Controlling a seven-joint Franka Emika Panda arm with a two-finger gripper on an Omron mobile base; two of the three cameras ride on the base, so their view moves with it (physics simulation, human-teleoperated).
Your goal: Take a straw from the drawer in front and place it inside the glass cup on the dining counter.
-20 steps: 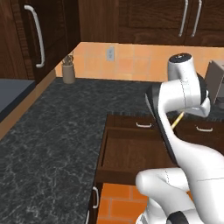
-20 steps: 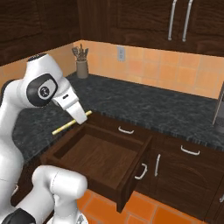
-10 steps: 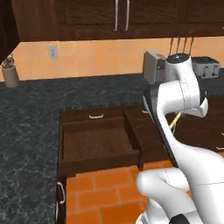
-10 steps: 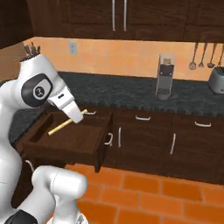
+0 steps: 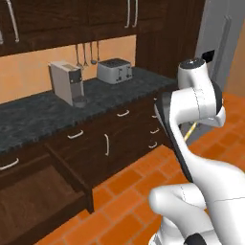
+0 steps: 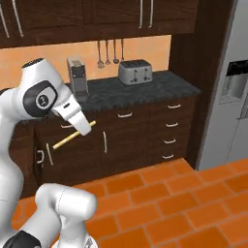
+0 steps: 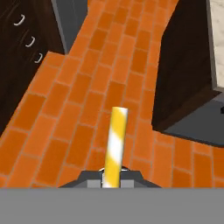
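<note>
Orange brick floor. Dark wood cabinets w/ silver handles under black speckled countertop; orange backsplash. Toaster & coffee machine on top, utensils hung btwn them. Grey fridge at right.

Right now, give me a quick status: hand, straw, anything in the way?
Hand shut on the straw, carried over brick floor. Dining counter corner ahead in hand view. Drawer hangs open behind; nothing blocking.
</note>
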